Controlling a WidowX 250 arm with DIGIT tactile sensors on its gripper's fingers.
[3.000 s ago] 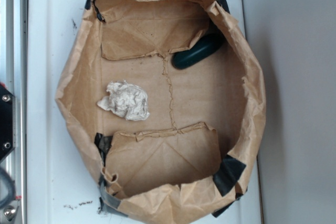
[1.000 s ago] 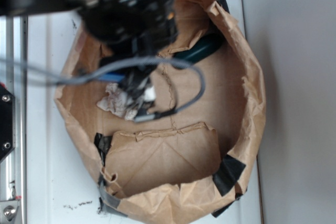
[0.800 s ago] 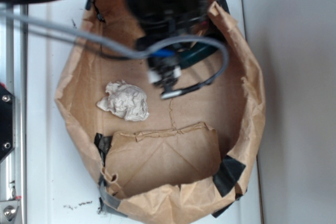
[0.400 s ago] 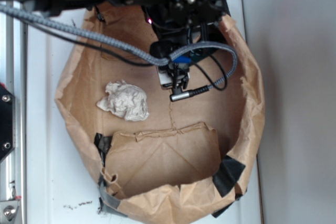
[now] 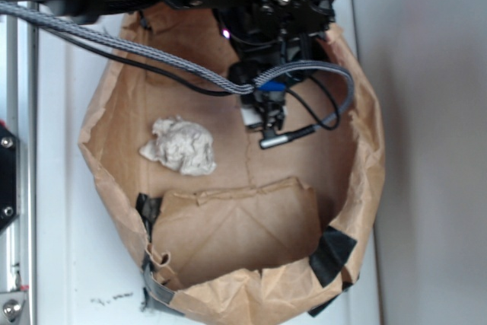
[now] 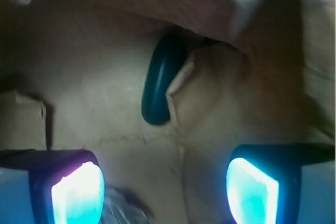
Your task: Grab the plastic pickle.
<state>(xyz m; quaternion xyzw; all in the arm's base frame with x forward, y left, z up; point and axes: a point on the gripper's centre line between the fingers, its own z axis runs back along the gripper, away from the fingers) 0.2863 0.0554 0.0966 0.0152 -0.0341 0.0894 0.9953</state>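
In the wrist view the plastic pickle point(image 6: 160, 85) is a dark green oblong lying on the brown paper floor. Its upper end is tucked under a paper fold. My gripper point(image 6: 165, 192) is open, with glowing pads point(image 6: 77, 192) at either side and only bare paper between them. The pickle lies ahead of the fingertips, apart from them. In the exterior view my gripper point(image 5: 266, 116) hangs over the upper right part of the bag, and the arm hides the pickle there.
A crumpled white paper wad point(image 5: 181, 144) lies left of the gripper on the bag floor. The brown paper bag point(image 5: 364, 150) has raised crumpled walls all round and a folded flap point(image 5: 243, 226) at the front. Grey cables point(image 5: 152, 51) trail left from the arm.
The arm came in from the upper left, passed over the paper wad and moved right towards the bag's upper right corner. It now covers the pickle in the exterior view.
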